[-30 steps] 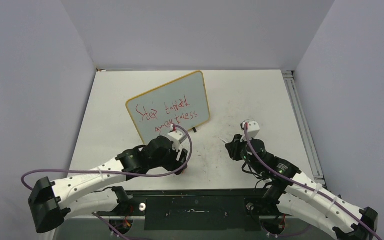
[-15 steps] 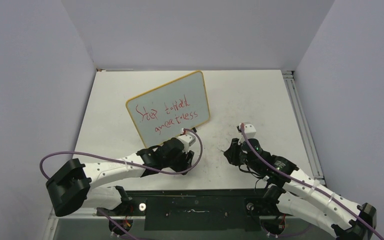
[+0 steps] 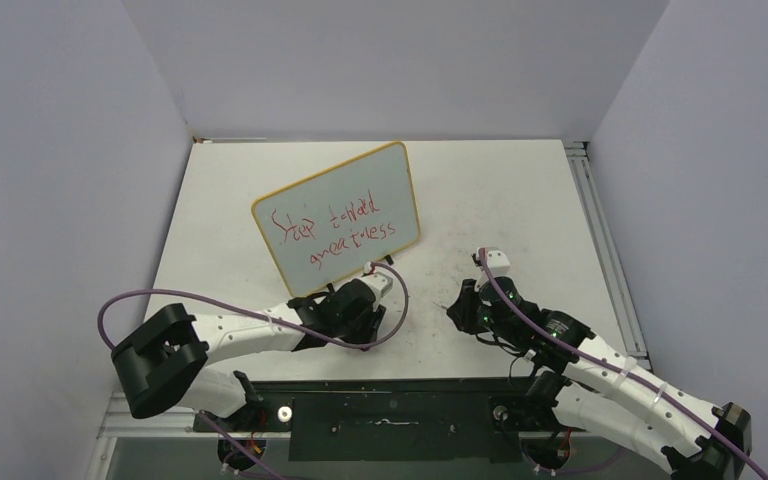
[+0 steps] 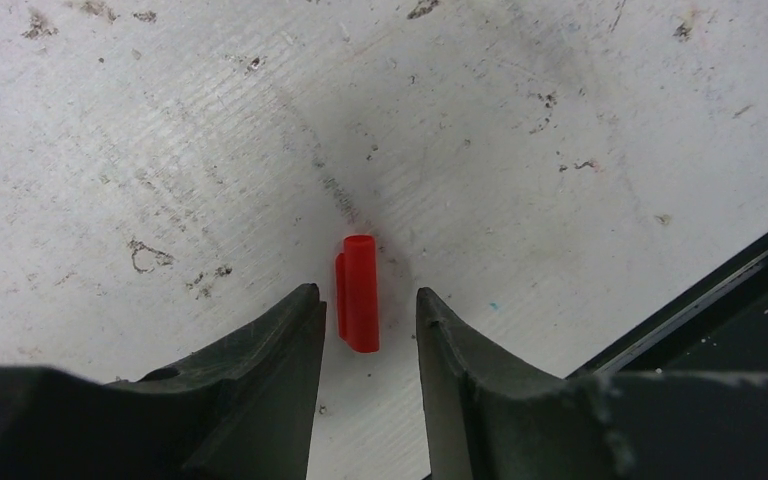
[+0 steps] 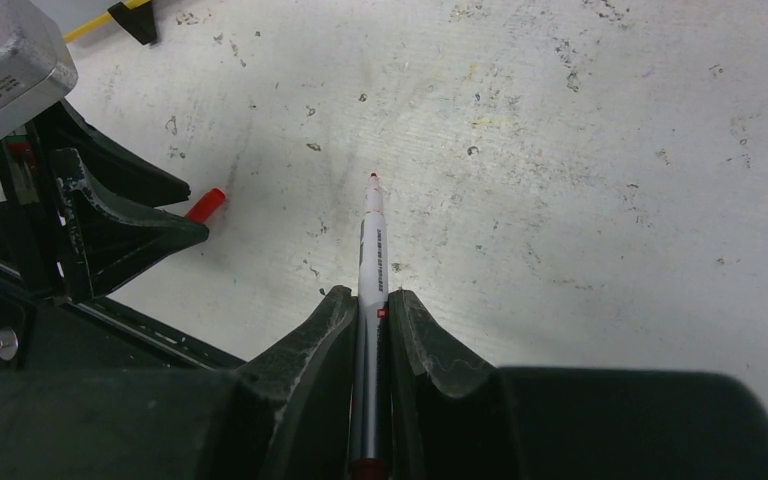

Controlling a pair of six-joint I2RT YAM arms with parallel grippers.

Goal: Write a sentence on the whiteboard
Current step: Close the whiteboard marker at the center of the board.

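The whiteboard stands tilted at mid-table on small black feet, and the red sentence runs across it in two lines. My left gripper is low over the table near its front edge. It is open, and a short red marker cap lies flat between its fingertips, with a gap on each side. My right gripper is shut on a grey-white marker, whose uncapped red tip points away over the table. In the right wrist view the cap lies beside the left fingers.
The black front rail runs close in front of the left gripper. A metal rail lines the table's right edge. Grey walls close in the left, back and right. Two black feet of the board show along its front edge.
My left arm has swung its elbow rightward and its wrist has moved slightly right and toward the front. My right gripper has drifted a little toward the front. The whiteboard has not moved.
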